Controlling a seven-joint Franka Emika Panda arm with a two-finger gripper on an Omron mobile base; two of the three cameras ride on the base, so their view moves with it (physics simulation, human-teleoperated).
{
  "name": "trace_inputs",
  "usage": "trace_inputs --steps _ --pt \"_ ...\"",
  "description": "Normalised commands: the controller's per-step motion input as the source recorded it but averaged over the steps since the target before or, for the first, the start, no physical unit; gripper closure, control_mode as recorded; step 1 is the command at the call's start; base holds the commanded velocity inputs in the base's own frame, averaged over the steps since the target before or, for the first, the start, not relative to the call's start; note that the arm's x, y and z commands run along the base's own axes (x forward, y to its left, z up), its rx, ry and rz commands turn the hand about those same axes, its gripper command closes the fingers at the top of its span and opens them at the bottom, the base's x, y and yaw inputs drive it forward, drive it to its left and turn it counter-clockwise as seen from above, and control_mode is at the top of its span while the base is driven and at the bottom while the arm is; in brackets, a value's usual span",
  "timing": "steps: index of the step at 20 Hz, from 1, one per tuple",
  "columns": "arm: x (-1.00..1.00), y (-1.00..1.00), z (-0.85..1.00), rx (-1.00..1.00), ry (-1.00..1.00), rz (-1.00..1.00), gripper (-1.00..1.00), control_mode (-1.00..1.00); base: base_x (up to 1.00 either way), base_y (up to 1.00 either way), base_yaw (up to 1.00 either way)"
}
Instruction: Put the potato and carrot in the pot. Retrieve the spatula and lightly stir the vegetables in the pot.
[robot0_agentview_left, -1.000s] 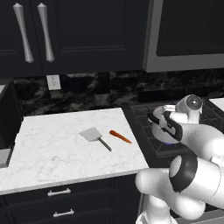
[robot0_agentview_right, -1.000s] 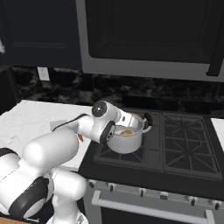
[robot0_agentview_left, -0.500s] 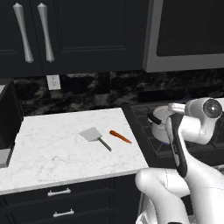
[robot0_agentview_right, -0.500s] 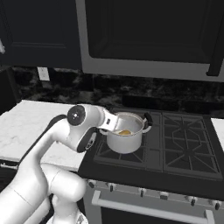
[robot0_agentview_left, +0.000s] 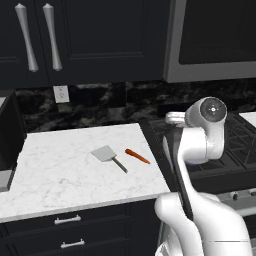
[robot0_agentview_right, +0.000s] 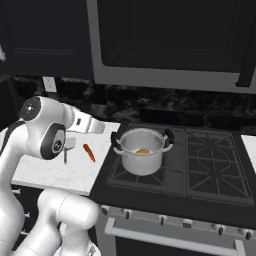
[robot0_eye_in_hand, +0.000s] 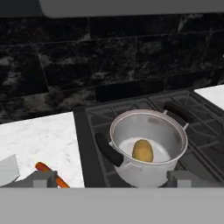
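The steel pot (robot0_eye_in_hand: 131, 170) stands on the front left burner, with the tan potato (robot0_eye_in_hand: 142, 151) lying on its pale floor. My gripper (robot0_eye_in_hand: 111, 181) hangs to the pot's left, above it, jaws wide open and holding nothing. The orange carrot (robot0_eye_in_hand: 51, 173) lies on the white counter, partly behind my left finger tip. Beside it, at the picture's left edge, is the spatula's grey blade (robot0_eye_in_hand: 8, 170). In the left base view the spatula (robot0_agentview_left: 107, 155) and carrot (robot0_agentview_left: 137, 156) lie side by side near the counter's right end. The right base view shows the pot (robot0_agentview_right: 142, 157), potato (robot0_agentview_right: 143, 151) and carrot (robot0_agentview_right: 89, 152).
The black cooktop (robot0_agentview_right: 210, 160) stretches right of the pot, with a microwave (robot0_agentview_right: 170, 35) overhead. The marble counter (robot0_agentview_left: 60, 175) runs left to a dark appliance (robot0_agentview_left: 10, 130). My white arm (robot0_agentview_left: 200, 145) stands between the left base camera and the pot.
The arm has drawn back from over the pot toward the counter side and risen. The potato stays in the pot. Carrot and spatula have not moved.
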Motion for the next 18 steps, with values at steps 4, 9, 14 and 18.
trace_inputs --steps 4,9,14,18 --pt "-0.16 0.91 0.05 0.00 0.27 0.05 -1.00 -1.00 0.00 0.00 0.00" --pt "-0.04 0.73 -0.28 -0.03 0.21 0.03 -1.00 -1.00 0.00 0.00 0.00" --pt "0.11 0.37 -0.77 -0.10 0.18 0.00 -1.00 -1.00 0.00 0.00 0.00" --pt "0.34 0.11 -0.81 -0.09 0.17 0.00 -1.00 -1.00 0.00 0.00 0.00"
